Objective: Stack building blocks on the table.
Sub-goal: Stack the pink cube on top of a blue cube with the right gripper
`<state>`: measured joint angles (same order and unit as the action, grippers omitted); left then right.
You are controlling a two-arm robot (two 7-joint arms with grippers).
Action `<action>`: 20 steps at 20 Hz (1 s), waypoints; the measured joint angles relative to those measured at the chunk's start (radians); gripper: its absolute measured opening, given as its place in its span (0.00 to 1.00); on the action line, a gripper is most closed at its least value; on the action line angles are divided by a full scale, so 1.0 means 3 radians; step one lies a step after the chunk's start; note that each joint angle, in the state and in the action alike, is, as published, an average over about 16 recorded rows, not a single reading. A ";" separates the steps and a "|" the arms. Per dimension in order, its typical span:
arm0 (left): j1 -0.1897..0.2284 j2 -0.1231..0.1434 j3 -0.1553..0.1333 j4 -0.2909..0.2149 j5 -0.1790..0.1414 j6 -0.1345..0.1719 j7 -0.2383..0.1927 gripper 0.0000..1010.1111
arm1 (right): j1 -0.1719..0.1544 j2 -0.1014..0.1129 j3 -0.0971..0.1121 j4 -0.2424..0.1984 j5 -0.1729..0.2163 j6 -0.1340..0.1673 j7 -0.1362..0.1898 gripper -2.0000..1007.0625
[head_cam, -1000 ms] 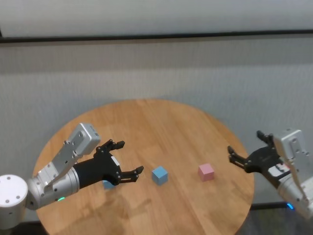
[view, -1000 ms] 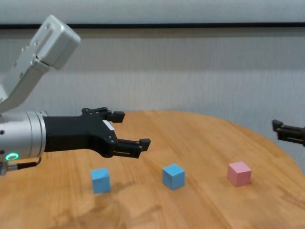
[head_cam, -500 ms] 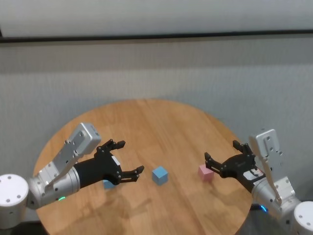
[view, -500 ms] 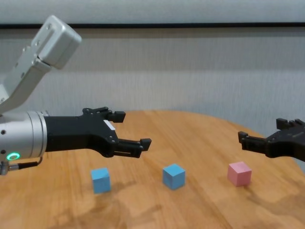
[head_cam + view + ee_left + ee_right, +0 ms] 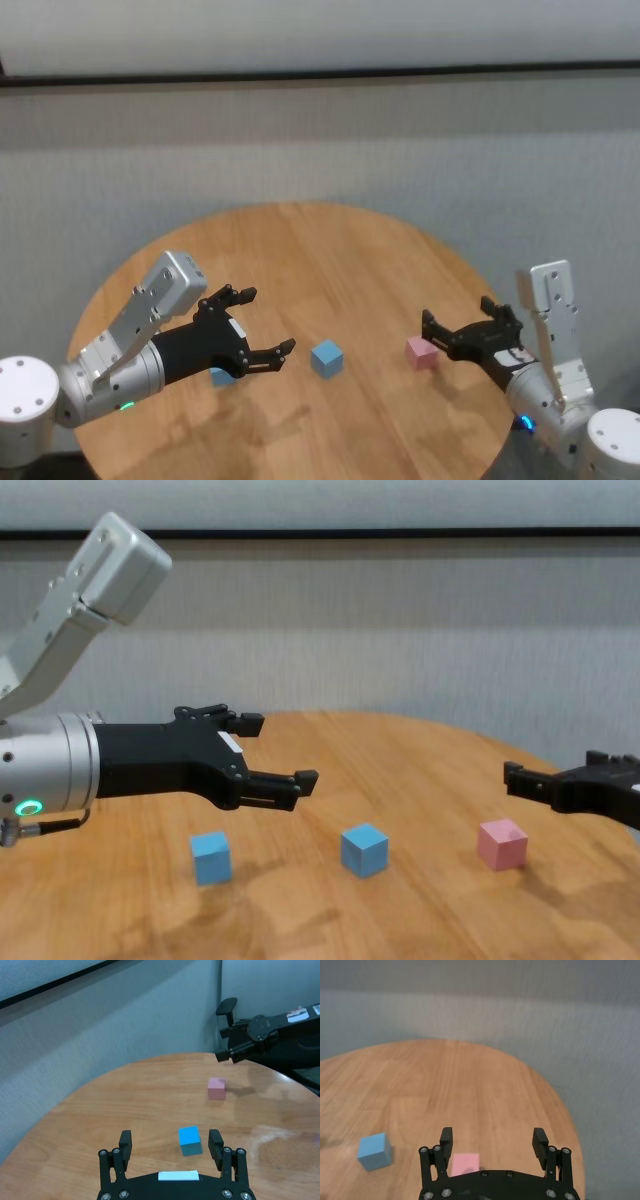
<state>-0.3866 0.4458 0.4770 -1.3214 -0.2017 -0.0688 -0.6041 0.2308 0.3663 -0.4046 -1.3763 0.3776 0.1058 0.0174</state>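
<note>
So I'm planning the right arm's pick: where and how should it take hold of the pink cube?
Grip the pink cube across two opposite vertical faces, coming from above. It sits flat and alone on the table, every side free. The open right gripper is right beside it.
</note>
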 joint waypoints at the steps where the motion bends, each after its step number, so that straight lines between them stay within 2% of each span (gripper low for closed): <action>1: 0.0000 0.0000 0.0000 0.0000 0.0000 0.0000 0.0000 0.99 | -0.0002 -0.0020 0.0011 0.0007 0.0010 0.0016 0.0001 1.00; 10: -0.0002 -0.0002 0.0000 0.0003 0.0002 -0.0002 0.0000 0.99 | -0.0035 -0.0121 0.0050 -0.0014 0.0027 0.0176 0.0027 1.00; 20: -0.0004 -0.0004 0.0000 0.0005 0.0002 -0.0002 0.0000 0.99 | -0.0054 -0.0203 0.0069 -0.0024 -0.0047 0.0370 0.0002 1.00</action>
<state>-0.3877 0.4447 0.4770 -1.3201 -0.2011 -0.0694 -0.6041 0.2147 0.3055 -0.3840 -1.3835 0.3636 0.2170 0.0180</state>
